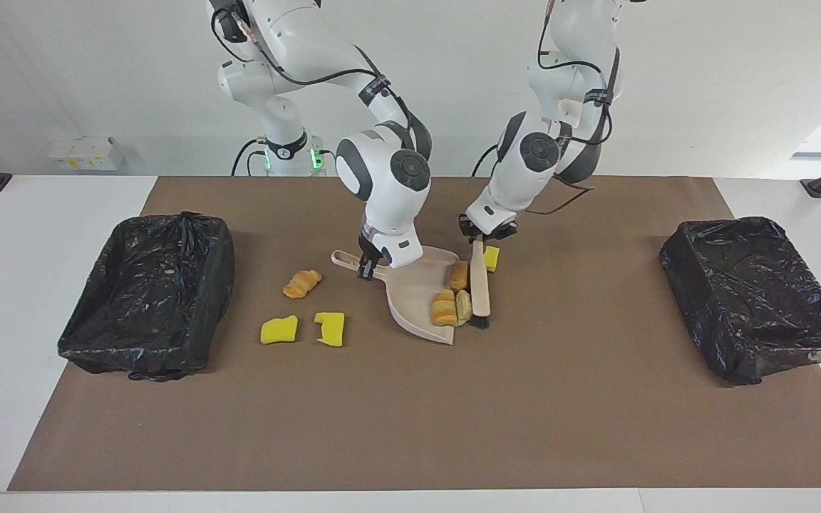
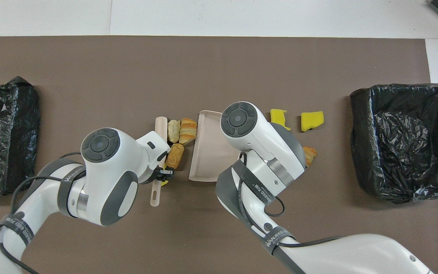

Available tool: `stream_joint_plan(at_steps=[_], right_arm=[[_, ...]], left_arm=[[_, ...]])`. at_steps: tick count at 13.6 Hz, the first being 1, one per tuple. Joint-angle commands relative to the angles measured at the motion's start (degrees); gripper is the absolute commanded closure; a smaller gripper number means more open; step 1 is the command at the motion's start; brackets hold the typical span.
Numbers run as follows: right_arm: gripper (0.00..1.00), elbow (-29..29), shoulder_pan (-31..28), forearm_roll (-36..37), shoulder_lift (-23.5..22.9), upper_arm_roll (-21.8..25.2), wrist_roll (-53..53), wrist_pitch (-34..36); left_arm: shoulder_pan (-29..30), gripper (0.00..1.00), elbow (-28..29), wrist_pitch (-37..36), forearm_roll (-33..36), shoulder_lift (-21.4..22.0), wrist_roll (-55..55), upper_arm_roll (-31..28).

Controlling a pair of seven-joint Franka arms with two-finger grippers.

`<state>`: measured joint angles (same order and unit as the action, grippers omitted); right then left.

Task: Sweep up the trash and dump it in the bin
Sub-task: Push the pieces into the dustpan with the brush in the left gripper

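My right gripper (image 1: 366,267) is shut on the handle of the beige dustpan (image 1: 417,292), which rests on the mat in the middle. My left gripper (image 1: 485,234) is shut on the brush (image 1: 480,288) and holds its bristles down at the pan's open edge. The brush presses two golden pastries (image 1: 444,308) (image 1: 459,276) and a pale lump (image 1: 465,306) against the pan's lip. A yellow sponge chunk (image 1: 491,258) lies beside the brush, toward the left arm's end. In the overhead view the brush (image 2: 161,127) and pastries (image 2: 188,130) line the dustpan (image 2: 207,152).
More trash lies toward the right arm's end: a croissant (image 1: 302,283) and two yellow sponge chunks (image 1: 279,330) (image 1: 330,328). Black-lined bins stand at each end of the brown mat (image 1: 150,292) (image 1: 756,296).
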<state>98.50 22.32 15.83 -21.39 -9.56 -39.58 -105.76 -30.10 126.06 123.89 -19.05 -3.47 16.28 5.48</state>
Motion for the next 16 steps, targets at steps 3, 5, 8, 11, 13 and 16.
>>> stream_joint_plan(at_steps=[3,5,8,11,13,16], right_arm=[[1.0,1.8,-0.6,0.3,1.3,-0.4,1.6,-1.2],[1.0,1.8,-0.7,0.3,1.4,-0.4,0.9,-1.2],[1.0,2.0,-1.0,0.4,1.4,-0.4,-2.2,-1.5],[1.0,2.5,-1.0,0.6,1.8,-0.4,-10.4,-1.4],[1.0,4.8,-0.9,1.0,2.7,-0.4,-13.1,-2.9],[1.0,11.5,-1.6,0.6,4.8,-0.4,-14.7,-11.7]], left_arm=[[-2.9,1.0,-1.0,-0.8,-5.8,2.8,4.8,-1.0],[-2.5,1.0,-0.7,-3.1,-5.7,5.6,12.1,-1.3],[0.5,1.0,0.3,-7.8,-2.6,10.2,18.3,-1.4],[-0.1,1.0,0.7,-15.9,1.3,12.6,41.8,-1.2],[-0.3,1.0,3.8,-18.3,1.7,15.0,48.7,-1.1],[-3.1,1.0,14.4,-14.7,2.4,18.7,51.4,0.8]])
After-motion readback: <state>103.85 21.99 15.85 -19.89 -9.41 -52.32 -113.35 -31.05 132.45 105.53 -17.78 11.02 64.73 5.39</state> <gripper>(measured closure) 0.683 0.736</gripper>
